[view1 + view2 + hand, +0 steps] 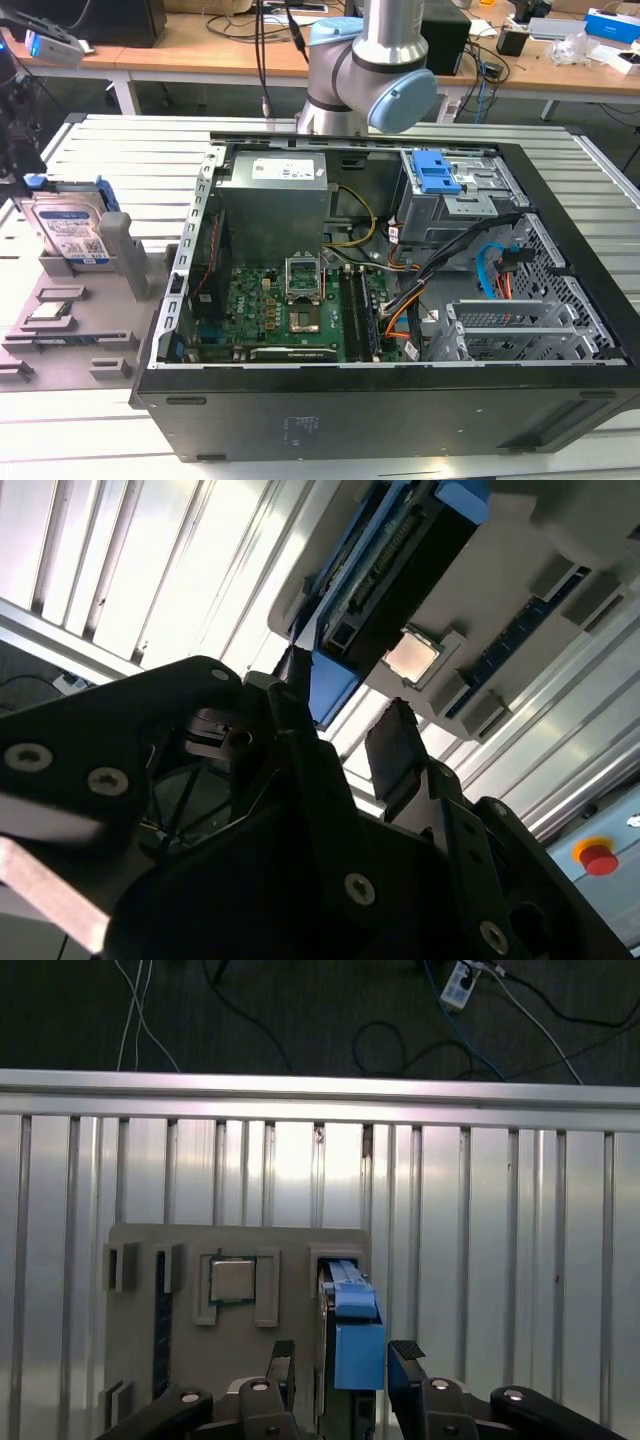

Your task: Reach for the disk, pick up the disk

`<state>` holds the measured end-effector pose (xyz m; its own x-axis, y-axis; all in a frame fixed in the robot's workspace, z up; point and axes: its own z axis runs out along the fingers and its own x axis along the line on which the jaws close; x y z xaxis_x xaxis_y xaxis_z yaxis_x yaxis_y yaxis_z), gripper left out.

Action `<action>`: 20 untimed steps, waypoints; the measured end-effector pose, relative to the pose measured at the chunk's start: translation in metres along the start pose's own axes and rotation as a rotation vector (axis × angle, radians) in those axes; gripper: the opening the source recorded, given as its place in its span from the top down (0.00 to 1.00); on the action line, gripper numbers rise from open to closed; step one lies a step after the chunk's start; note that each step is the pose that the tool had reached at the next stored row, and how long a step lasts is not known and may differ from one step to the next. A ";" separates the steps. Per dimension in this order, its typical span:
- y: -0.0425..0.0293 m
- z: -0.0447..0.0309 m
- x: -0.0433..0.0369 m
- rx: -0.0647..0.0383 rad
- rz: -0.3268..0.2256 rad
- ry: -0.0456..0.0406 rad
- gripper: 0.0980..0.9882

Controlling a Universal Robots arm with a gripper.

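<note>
My black gripper [345, 1365] holds its fingers [405, 1360] apart, flanking the flat silver metal disk with blue plastic rails [355, 1325], upright in its grey plastic holder [135, 1340]. Closing off-centre, I might pinch only a rail and wedge it in the slot.

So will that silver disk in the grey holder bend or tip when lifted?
Probably stiff: the disk looks like a metal-cased slab. It stands on edge in the grey holder, so a sideways nudge might tilt it. Its blue rail looks smooth, perhaps slippery.
</note>
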<state>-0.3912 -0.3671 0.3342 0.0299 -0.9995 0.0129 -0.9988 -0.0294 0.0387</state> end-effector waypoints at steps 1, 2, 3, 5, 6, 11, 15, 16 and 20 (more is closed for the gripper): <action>-0.0001 0.0022 0.0000 0.000 0.000 0.0000 0.55; -0.0002 0.0039 0.0000 0.000 0.000 0.0000 0.55; -0.0002 0.0057 -0.0001 0.000 0.000 0.0000 0.55; -0.0005 0.0120 -0.0001 0.000 0.000 0.0000 0.55; -0.0006 0.0155 -0.0002 0.000 0.000 0.0000 0.55; -0.0011 0.0282 -0.0003 0.000 0.000 0.0000 0.55; -0.0017 0.0444 -0.0006 0.000 0.000 0.0000 0.55; -0.0018 0.0455 -0.0006 0.000 0.000 0.0000 0.55; -0.0024 0.0464 -0.0005 0.000 0.000 0.0001 0.55</action>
<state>-0.3906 -0.3671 0.2878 0.0299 -0.9995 0.0130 -0.9988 -0.0294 0.0388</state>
